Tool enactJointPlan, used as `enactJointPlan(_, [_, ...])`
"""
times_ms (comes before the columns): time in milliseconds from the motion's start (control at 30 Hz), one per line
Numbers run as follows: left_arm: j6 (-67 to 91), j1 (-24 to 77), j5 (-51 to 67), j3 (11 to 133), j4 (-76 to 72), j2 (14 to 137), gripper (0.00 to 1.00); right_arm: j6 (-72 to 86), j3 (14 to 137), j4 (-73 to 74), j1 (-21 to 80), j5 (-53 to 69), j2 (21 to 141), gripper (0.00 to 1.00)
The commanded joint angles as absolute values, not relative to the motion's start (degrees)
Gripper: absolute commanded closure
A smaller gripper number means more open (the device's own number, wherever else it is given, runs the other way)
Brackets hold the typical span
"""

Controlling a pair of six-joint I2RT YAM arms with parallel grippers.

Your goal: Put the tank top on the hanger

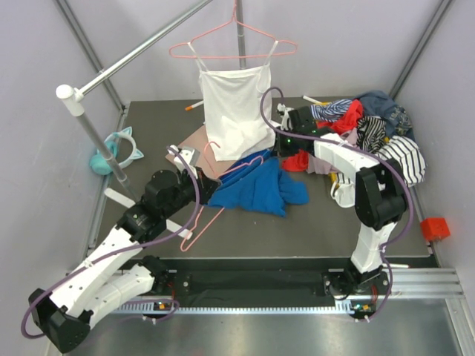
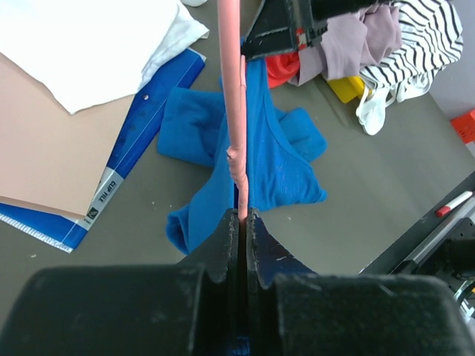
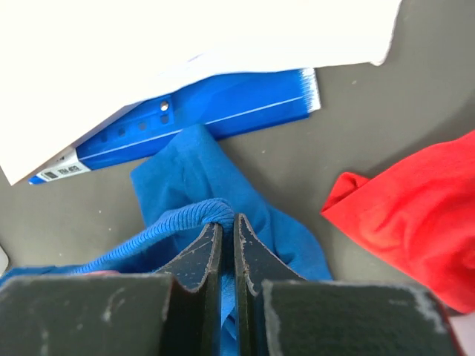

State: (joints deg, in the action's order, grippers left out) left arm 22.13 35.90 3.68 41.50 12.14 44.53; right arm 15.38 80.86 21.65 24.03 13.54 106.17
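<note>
Between the shut fingertips of my left gripper (image 2: 241, 216) I am pinching the thin pink wire clothes hanger (image 2: 231, 81). Its wire is running straight ahead of the fingers, away from me. Just beneath and beyond that wire, the bright royal-blue sleeveless tank top of soft fabric (image 2: 278, 167) is lying crumpled on the dark grey table (image 2: 371, 193), spreading to both sides of the wire. My right gripper (image 3: 228, 222) is clamping a ribbed blue edge of that top, and the fabric is bunching over its fingertips. Ahead of the right fingers, a blue plastic folder (image 3: 223, 119) is lying partly under something white (image 3: 185, 44); I cannot tell whether it is paper or cloth. Off to their right, a red garment (image 3: 415, 222) is resting on the table near the blue top.
</note>
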Motion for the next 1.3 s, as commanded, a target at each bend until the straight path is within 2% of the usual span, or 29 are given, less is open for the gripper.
enactJointPlan(0, [20.7,36.2,4.8,43.9,11.4,44.5,1.0,12.3,84.9,23.0,22.3,12.0,106.0,1.0])
enactJointPlan(700, [20.9,36.8,3.8,43.9,6.0,48.5,1.0,11.9,87.9,27.9,30.0,16.1,95.2,1.0])
enactJointPlan(900, [23.3,36.7,1.6,44.1,2.1,48.2,1.0,14.8,84.6,25.9,34.6,20.5,92.6,1.0])
enactJointPlan(1033, [23.7,36.8,-3.8,45.8,2.1,48.3,1.0,17.0,81.7,26.4,36.8,19.1,89.5,0.99])
enactJointPlan(1200, [22.9,36.7,-8.7,47.2,2.0,46.5,1.0,17.7,78.9,27.0,36.8,16.8,85.2,0.95])
enactJointPlan(1267, [23.3,36.7,-9.0,47.1,1.5,45.4,1.0,17.7,78.1,27.1,36.9,16.5,84.6,0.91])
